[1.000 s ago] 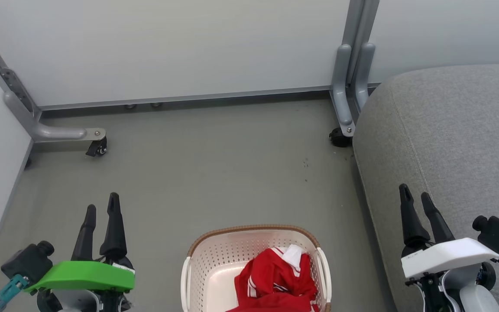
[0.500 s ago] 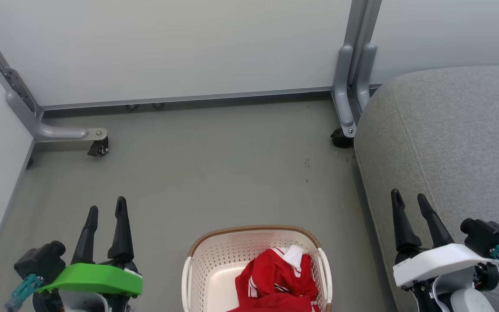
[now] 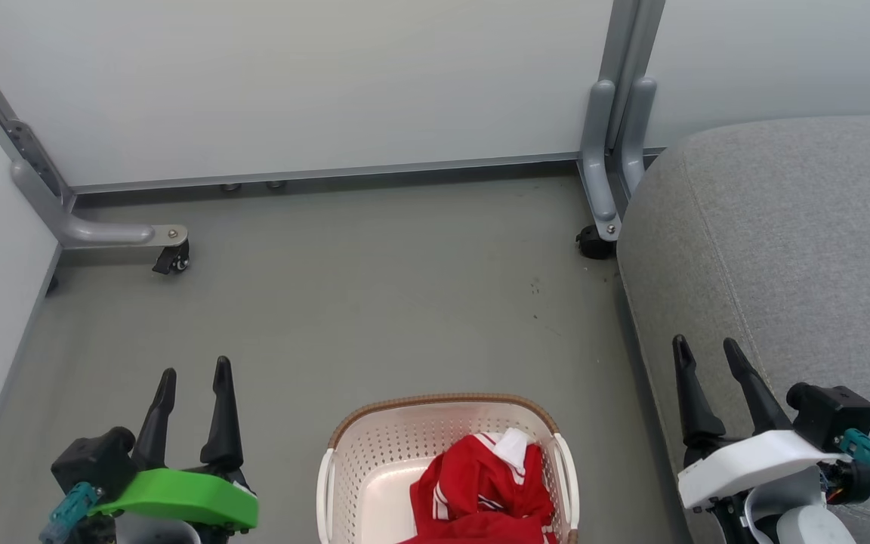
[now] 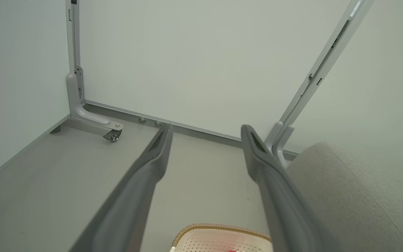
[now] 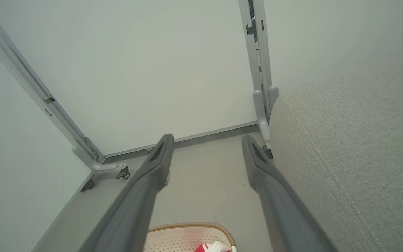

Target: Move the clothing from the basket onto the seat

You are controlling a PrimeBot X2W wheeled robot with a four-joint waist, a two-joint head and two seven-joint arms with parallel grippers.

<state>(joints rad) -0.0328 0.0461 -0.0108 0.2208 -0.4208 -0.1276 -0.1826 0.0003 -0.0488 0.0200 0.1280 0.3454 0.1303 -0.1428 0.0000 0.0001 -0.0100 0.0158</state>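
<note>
Crumpled red clothing [image 3: 484, 483] lies in my perforated basket [image 3: 374, 453], lower centre; both end effectors [image 3: 195, 372] [image 3: 702, 344] spread wide, empty

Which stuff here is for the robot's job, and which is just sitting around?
For the job: red clothing, basket, grey seat, left tool and right tool, both open.
Just around: partition panel, grey foot, caster wheel.
</note>
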